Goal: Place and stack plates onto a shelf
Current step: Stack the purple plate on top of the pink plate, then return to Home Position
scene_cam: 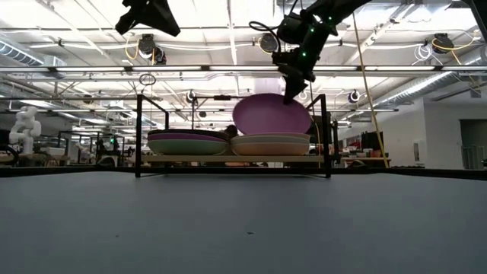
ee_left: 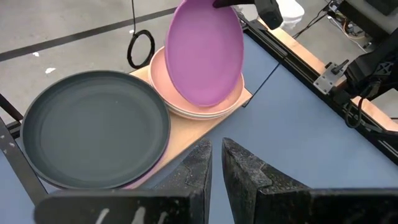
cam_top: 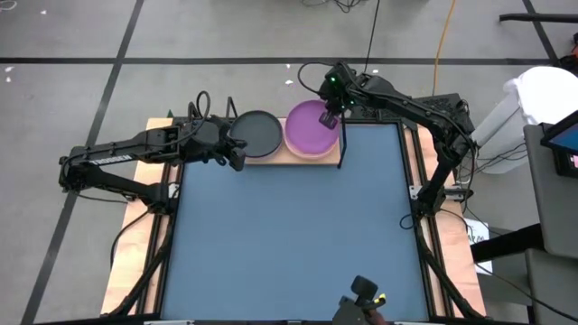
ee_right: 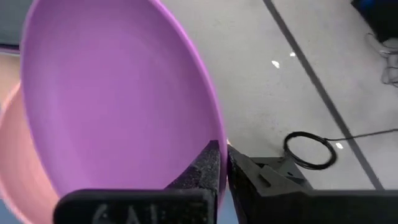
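Note:
The wooden shelf [cam_top: 271,155] with black wire posts stands at the table's far edge and carries two stacks of plates. The left stack [scene_cam: 186,142] has a dark grey plate [ee_left: 93,134] on top. The right stack [scene_cam: 270,144] has a pink plate [ee_left: 233,99] on top. My right gripper [ee_right: 222,165] is shut on a purple plate [scene_cam: 272,114] that is tilted over the right stack. My left gripper [ee_left: 216,165] is slightly open and empty, above the shelf's near left side, beside the dark grey plate. My right gripper pinches the purple plate's raised far-right rim [ee_right: 211,134] between its two fingers, one on the hollow face and one behind. The fingers point down from above. The plate stands steeply tilted, its lower rim [ee_left: 205,102] down on the pink plate of the right stack.
A large dark blue mat [cam_top: 289,226] covers the table in front of the shelf. A black wire post [cam_top: 341,144] stands at the shelf's near right corner, close to the purple plate. A dark device [cam_top: 361,302] sits at the table's near edge.

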Robot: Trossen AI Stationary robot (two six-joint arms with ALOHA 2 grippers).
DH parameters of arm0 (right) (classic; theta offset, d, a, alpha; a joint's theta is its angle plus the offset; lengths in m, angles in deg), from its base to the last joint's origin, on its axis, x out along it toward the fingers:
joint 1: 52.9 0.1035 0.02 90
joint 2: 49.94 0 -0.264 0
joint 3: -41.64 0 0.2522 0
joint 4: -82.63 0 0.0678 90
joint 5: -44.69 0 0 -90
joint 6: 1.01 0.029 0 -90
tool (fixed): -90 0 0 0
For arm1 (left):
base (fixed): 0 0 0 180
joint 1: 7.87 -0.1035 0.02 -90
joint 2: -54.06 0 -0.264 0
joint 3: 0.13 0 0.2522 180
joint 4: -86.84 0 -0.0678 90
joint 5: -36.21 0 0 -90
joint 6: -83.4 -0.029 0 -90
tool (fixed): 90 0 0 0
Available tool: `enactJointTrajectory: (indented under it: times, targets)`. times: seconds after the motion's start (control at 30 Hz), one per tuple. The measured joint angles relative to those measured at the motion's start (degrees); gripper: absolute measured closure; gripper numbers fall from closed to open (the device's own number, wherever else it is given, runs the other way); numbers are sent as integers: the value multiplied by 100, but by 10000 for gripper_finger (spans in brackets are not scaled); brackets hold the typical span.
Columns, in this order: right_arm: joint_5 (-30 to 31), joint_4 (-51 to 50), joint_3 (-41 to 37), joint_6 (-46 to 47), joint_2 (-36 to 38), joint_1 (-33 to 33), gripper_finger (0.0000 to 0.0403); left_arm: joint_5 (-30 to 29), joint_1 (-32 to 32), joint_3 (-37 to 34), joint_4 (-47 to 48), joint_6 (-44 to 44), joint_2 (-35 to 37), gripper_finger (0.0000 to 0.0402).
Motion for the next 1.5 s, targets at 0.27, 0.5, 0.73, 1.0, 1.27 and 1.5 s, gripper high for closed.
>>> enactJointTrajectory:
  times: [0.27, 0.5, 0.73, 1.0, 1.27, 1.5]
  targets:
    - [48, 27, 0, -98, 2, 4, 375, 0, 0, 0, 2, 0, 2, 359]
    - [48, 35, -1, -98, 1, 6, 358, 0, 0, 0, 2, -1, 2, 359]
    - [22, 104, -1, 60, 2, 34, 353, 0, 1, 0, 4, -2, 2, 359]
    - [-1272, -367, -2, 1010, 24, 226, 354, 364, 34, -2, -271, -408, 34, 359]
    - [-1350, -450, -2, 1113, 319, 719, 365, 390, 87, -4, -504, -1765, 59, 359]
    - [-1330, -412, -2, 1595, 718, 1082, 399, 385, 33, -4, -660, -2661, 61, 359]
